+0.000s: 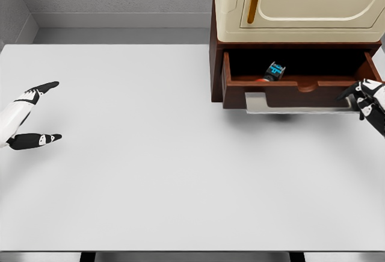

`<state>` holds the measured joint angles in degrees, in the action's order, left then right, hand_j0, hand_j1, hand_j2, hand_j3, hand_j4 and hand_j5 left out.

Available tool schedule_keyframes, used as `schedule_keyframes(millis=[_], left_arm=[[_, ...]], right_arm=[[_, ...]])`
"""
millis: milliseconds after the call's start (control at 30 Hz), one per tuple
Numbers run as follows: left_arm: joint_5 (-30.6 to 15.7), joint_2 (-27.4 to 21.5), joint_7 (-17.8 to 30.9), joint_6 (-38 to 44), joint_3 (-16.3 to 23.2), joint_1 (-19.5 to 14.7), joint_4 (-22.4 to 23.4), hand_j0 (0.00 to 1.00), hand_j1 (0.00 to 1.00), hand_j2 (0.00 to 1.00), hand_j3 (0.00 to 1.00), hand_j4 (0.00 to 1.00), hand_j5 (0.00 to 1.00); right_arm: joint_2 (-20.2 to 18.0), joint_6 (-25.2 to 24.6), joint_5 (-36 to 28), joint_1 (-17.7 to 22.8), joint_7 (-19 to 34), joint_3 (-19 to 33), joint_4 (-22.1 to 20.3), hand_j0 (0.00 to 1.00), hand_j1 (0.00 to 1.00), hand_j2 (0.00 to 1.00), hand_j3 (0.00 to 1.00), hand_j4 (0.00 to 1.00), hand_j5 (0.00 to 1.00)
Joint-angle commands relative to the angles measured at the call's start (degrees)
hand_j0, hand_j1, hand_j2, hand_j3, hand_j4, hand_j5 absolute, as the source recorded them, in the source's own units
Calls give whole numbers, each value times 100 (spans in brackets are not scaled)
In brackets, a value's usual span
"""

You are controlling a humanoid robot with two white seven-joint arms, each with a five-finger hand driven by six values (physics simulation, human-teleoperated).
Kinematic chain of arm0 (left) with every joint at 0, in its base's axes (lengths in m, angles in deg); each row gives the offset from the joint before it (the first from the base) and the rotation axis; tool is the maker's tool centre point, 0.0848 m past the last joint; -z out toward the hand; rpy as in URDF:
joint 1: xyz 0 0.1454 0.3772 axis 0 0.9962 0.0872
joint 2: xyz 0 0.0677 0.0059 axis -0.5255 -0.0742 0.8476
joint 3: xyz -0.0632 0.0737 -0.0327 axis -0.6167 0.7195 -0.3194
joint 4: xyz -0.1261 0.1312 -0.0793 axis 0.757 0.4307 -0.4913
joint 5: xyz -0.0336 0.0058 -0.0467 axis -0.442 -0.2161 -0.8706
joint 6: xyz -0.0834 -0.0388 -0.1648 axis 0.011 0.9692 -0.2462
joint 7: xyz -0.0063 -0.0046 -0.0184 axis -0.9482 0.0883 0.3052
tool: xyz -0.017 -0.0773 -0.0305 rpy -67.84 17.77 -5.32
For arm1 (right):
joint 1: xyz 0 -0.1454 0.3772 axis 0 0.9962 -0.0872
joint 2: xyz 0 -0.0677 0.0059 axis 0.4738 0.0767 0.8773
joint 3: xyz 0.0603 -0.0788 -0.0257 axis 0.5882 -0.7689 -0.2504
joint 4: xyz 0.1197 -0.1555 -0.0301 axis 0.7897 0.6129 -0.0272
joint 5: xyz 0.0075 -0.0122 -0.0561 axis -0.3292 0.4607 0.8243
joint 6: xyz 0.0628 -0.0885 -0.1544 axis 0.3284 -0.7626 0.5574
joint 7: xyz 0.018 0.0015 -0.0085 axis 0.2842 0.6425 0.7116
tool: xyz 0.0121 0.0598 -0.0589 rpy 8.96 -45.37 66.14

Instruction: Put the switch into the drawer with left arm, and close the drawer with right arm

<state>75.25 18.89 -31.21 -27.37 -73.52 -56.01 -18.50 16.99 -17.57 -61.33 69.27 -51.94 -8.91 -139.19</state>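
A dark switch [275, 71] with blue markings lies inside the open brown drawer [271, 93] at the upper right. My right hand [363, 96] is at the drawer's front right corner, its black-and-white fingers curled near the drawer face and the metal handle [295, 108]; I cannot tell whether they touch it. Far to the left, my left hand [37, 112] hovers over the white table with fingers spread and nothing in it.
The drawer belongs to a cabinet with a cream top unit [298, 3] standing at the table's back right. The white table [150, 165] spreads across the view, with grey walls behind.
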Motion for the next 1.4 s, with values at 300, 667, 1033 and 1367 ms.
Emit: schedule_keyframes(millis=[300, 667, 1033, 1367], left_arm=[[-46, -4, -3, 9, -9, 0, -11, 100, 100, 100, 100, 100, 100], [-46, -4, -3, 9, -9, 0, -11, 100, 100, 100, 100, 100, 100], [-46, -4, -3, 9, -9, 0, -3, 100, 100, 100, 100, 100, 100], [-46, -4, -3, 9, -9, 0, -11, 100, 100, 100, 100, 100, 100]], right_arm=[[-80, 47, 330, -290, 40, -9, 367, 37, 37, 37, 37, 37, 37], [-89, 47, 277, -395, 32, 35, 455, 40, 40, 40, 40, 40, 40], [-458, 47, -153, -448, 23, 396, 692, 42, 42, 42, 42, 42, 42], [-616, 47, 128, -9, 40, 202, 393, 34, 34, 34, 34, 34, 34]])
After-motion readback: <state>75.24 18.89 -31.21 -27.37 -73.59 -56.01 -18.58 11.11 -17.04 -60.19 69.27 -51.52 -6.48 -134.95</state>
